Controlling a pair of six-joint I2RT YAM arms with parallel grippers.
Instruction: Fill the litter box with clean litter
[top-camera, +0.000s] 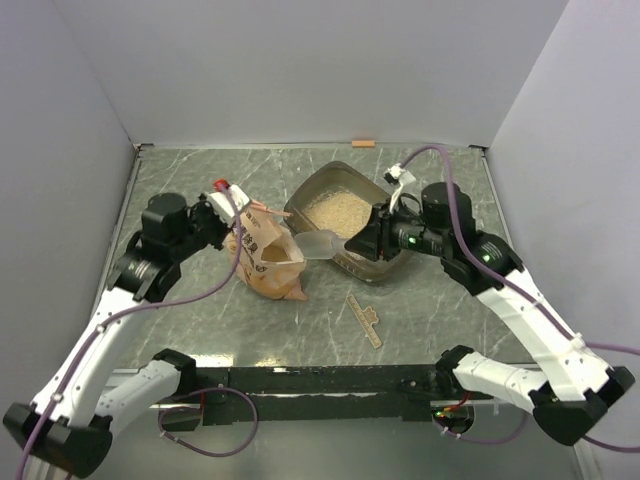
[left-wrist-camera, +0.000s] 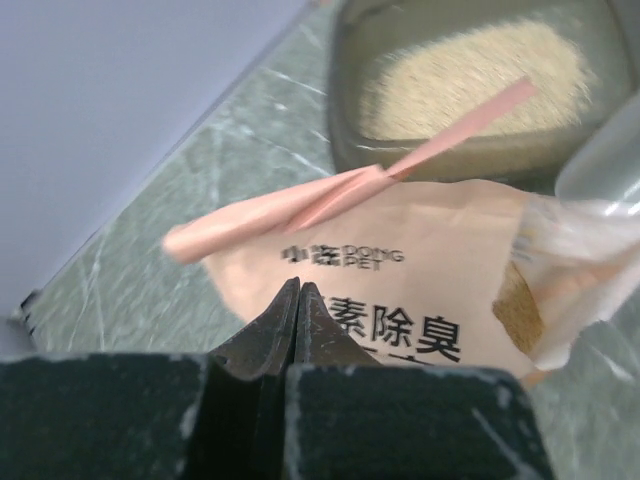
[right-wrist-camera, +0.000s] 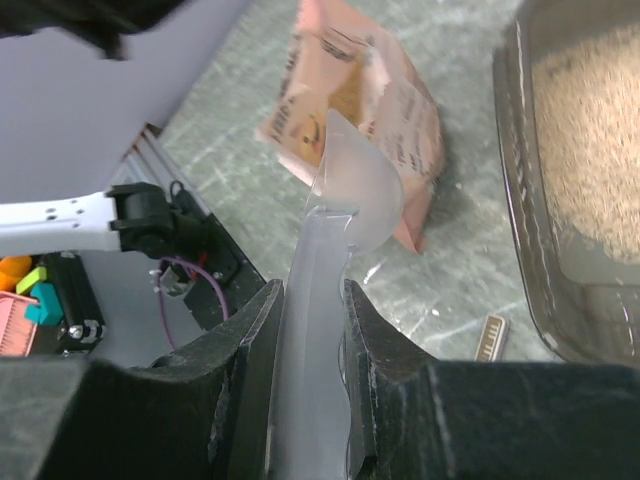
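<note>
Fingers of the left gripper are pressed together, empty, beside the orange bag, which lies on the table at about 9 o'clock from centre in the overhead view. The right gripper clamps the handle of a clear scoop, whose bowl sits between the bag's mouth and the litter box. The box lies at 1 o'clock from centre, with clean litter piled in its far half. A tan strip lies apart at 4 o'clock from the bag.

From the left wrist, the closed left gripper is in front of the bag's printed face at 6 o'clock and holds nothing. A torn pink strip sticks out above. The litter box with its litter fills the 1 o'clock corner.

From the right wrist, the right gripper squeezes the scoop handle from both sides, and the bowl points to 12 o'clock at the bag. The litter box and its litter run along the 3 o'clock edge.
</note>
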